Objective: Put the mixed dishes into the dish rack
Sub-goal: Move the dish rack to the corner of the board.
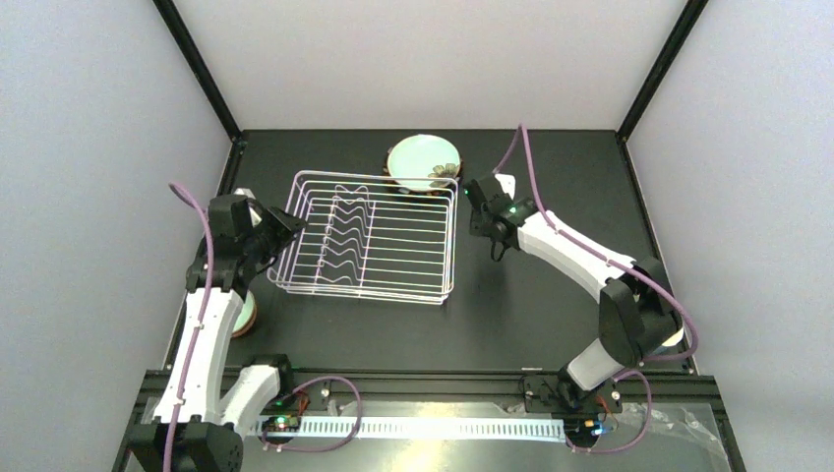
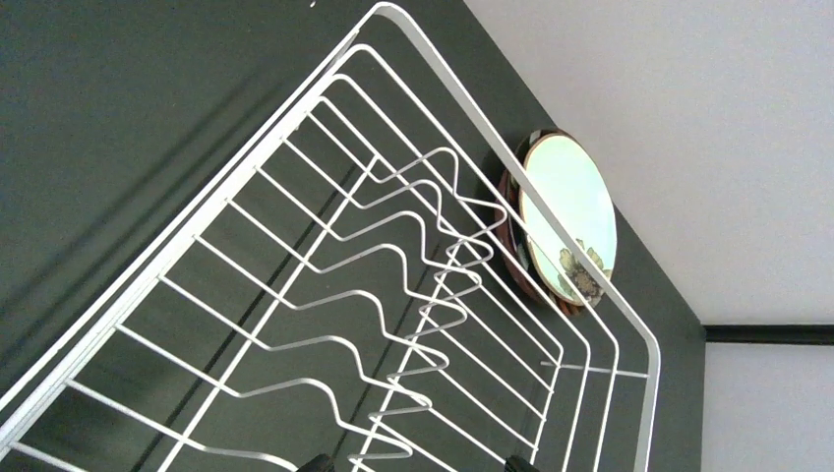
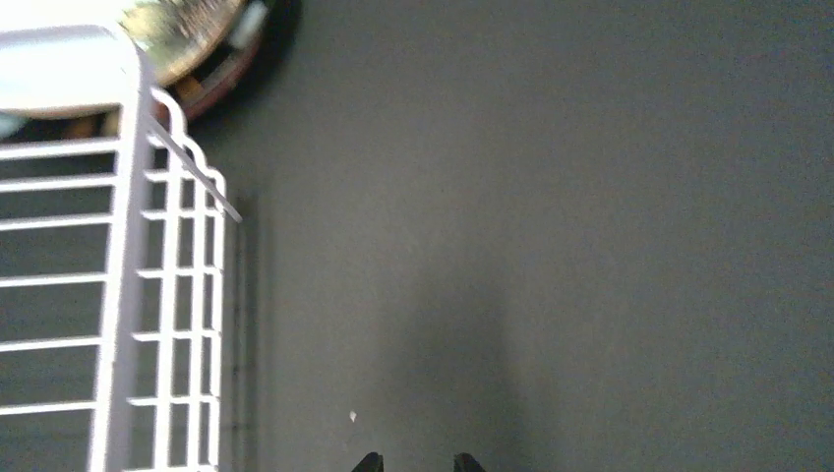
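Observation:
The white wire dish rack [image 1: 379, 177] stands mid-table with nothing in it. A mint-green flowered plate with a dark rim [image 1: 423, 162] rests on stacked dishes just behind the rack's far right corner. It also shows in the left wrist view [image 2: 570, 211], and blurred in the right wrist view [image 3: 187, 29]. My left gripper [image 1: 285, 229] is open and empty at the rack's left rim [image 2: 443, 88], its tips [image 2: 415, 464] over the divider wires. My right gripper [image 1: 479, 192] is open a little and empty beside the rack's right side [image 3: 118, 246], its tips [image 3: 418, 462] over bare table.
A small mint and reddish bowl [image 1: 245, 313] sits at the near left, mostly hidden under my left arm. Dark frame posts rise at the back corners. The other mugs and the pink plate are not in view.

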Robot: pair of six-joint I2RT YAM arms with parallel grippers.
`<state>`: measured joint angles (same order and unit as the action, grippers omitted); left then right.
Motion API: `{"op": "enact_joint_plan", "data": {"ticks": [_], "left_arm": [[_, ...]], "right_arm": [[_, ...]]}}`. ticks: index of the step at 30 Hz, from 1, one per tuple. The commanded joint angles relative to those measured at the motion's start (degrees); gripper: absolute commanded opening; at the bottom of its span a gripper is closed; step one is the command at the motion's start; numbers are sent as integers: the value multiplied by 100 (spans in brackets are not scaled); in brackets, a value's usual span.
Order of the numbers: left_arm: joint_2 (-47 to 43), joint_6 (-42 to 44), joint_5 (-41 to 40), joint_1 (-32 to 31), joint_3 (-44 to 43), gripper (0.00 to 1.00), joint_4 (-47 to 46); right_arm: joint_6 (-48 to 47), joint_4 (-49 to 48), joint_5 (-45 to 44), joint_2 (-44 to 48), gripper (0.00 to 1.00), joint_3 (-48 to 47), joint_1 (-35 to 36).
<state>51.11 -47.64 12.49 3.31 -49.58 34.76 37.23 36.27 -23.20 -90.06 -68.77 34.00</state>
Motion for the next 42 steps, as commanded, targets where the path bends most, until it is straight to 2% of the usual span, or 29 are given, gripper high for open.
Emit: {"op": "enact_joint_plan", "data": {"ticks": [1,6,14,24,38,42], "left_arm": [[-158,68,-5,12,128,99,227],[-383,49,-44,12,306,99,334],[-896,-69,-77,17,612,99,530],[-1363,-31,-88,13,748,99,1040],[-2722,135,-380,17,1137,99,2895],[-2893,126,-533,18,1345,97,3104]], "right_arm": [[-128,-135,256,-25,33,408,-16],[-129,-516,858,27,22,800,8],[-133,-611,1096,-34,15,865,314],[82,-461,1013,-422,15,468,930],[223,-214,871,-923,15,-199,1423],[235,-180,857,-1049,15,-360,1512]]}}
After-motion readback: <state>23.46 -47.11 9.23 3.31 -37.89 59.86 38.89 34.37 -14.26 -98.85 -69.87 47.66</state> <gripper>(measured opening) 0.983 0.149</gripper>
